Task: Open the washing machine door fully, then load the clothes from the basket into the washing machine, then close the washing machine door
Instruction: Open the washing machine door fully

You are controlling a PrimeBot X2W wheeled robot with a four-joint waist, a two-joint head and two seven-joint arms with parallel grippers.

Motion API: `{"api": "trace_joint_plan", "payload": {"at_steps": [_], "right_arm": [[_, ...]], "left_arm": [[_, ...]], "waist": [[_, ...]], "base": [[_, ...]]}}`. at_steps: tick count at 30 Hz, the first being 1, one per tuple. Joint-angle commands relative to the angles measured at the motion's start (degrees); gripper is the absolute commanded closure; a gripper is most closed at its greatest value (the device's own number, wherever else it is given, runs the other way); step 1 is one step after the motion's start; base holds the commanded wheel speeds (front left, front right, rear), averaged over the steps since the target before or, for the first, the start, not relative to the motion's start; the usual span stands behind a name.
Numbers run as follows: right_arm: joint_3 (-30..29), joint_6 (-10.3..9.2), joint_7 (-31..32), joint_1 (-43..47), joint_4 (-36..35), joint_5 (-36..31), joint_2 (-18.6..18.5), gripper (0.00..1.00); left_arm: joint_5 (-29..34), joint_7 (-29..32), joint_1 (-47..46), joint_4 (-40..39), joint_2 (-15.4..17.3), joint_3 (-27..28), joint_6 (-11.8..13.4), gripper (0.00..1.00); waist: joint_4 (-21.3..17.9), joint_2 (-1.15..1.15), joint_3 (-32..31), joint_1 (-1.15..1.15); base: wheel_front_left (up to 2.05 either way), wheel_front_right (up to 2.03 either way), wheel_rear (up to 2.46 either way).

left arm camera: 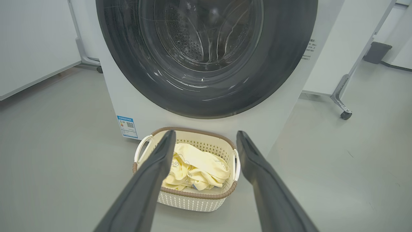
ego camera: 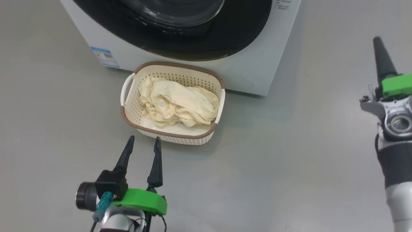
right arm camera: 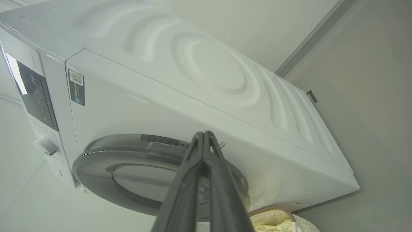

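Note:
The washing machine (ego camera: 254,69) stands at the top of the head view, its round black-ringed door (left arm camera: 206,54) lying flat against its front. On the floor in front of it sits the cream basket (ego camera: 173,102), brown-rimmed, with pale yellow clothes (ego camera: 178,103) heaped inside. My left gripper (ego camera: 144,141) is open, its tips just short of the basket's near rim, nothing between them. In the left wrist view its fingers (left arm camera: 151,180) frame the basket (left arm camera: 190,198) and clothes (left arm camera: 201,170). My right gripper (ego camera: 377,40) is shut and empty, off to the right of the machine. Its joined fingers (right arm camera: 199,180) point toward the door (right arm camera: 135,174).
A blue label (ego camera: 104,57) sits low on the machine's front left. White panels on wheeled metal legs (left arm camera: 341,96) stand behind and right of the machine. Grey floor surrounds the basket.

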Motion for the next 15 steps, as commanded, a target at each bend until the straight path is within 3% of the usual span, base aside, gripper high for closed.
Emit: {"api": "trace_joint_plan", "payload": {"at_steps": [1,15], "right_arm": [[0.8,0.20,1.0,-3.6,-1.6,0.4,-1.2,1.00],[4.0,0.20,12.9,-21.7,0.6,2.0,-6.0,1.00]], "left_arm": [[-0.3,-0.8,-2.3,-2.0,0.5,1.3,0.0,0.00],[-3.0,-0.8,-6.9,-3.3,0.5,-2.6,1.0,0.00]], "waist": [[1.6,0.00,2.1,-0.01],[5.3,0.00,10.4,-0.01]], "base": [[0.00,0.00,0.00],[0.00,0.00,0.00]]}}
